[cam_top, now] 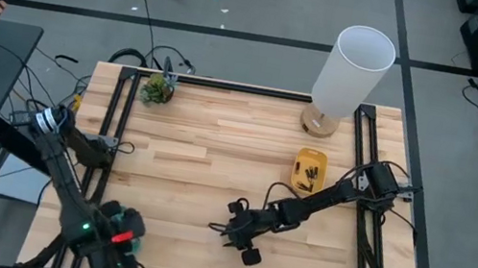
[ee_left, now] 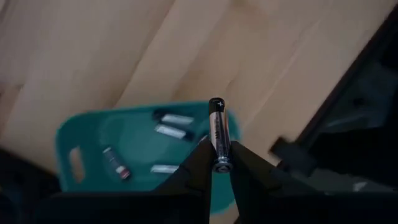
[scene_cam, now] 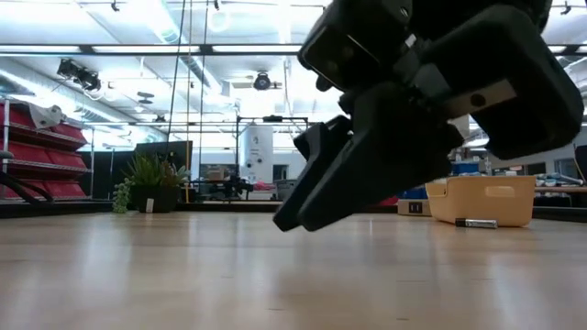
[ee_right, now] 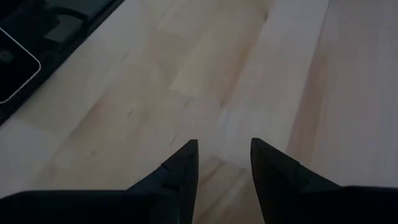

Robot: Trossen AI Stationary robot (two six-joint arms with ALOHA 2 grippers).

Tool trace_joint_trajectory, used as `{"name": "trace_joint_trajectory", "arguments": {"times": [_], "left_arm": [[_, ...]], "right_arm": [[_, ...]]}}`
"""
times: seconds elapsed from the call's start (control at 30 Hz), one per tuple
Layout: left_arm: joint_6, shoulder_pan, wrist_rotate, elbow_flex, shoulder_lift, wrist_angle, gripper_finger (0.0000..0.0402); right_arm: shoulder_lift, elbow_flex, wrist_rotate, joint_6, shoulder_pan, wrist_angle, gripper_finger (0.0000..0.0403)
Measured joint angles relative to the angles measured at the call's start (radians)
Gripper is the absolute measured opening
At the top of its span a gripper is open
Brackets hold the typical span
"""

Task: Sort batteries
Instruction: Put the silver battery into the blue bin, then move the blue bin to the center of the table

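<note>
The left end effector (ee_left: 216,163) is clamped on a battery (ee_left: 217,134), standing upright above the teal tray (ee_left: 81,140), which already holds several batteries. Released off-centre, it could bounce off the rim onto the counter (cam_top: 217,150). The right end effector (ee_right: 222,163), fingers apart and empty, hovers over bare counter.

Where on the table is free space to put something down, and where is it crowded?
Free: the wood between the plant and the lamp, and the left-centre boards. Crowded: around the right gripper and the yellow tray; also the near-left corner, where the left gripper holds a battery over the teal tray.
</note>
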Motion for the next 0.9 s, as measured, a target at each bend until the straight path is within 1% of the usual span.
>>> {"name": "trace_joint_trajectory", "arguments": {"times": [0.1, 0.3, 0.43, 0.63, 0.77, 0.9], "left_arm": [[-0.01, -0.031, 0.012, -0.001, 0.008, -0.029, 0.0059], [-0.059, -0.081, 0.048, -0.001, 0.041, -0.025, 0.007], [-0.145, -0.097, 0.052, -0.016, 0.043, -0.047, 0.0074], [-0.262, -0.102, 0.058, -0.016, 0.043, -0.125, 0.0075], [-0.294, -0.103, 0.048, -0.016, 0.043, -0.13, 0.0079], [-0.329, -0.103, 0.043, -0.016, 0.043, -0.137, 0.0103]], "right_arm": [[0.0, -0.036, 0.0, 0.032, -0.005, 0.055, 0.0132], [0.0, -0.161, -0.025, 0.099, -0.008, 0.349, 0.0132], [0.0, -0.218, -0.028, 0.144, -0.013, 0.46, 0.0132], [0.0, -0.242, -0.028, 0.163, -0.015, 0.486, 0.0132], [0.0, -0.242, -0.028, 0.163, -0.015, 0.488, 0.0132], [0.0, -0.242, -0.028, 0.163, -0.015, 0.495, 0.0132]]}}
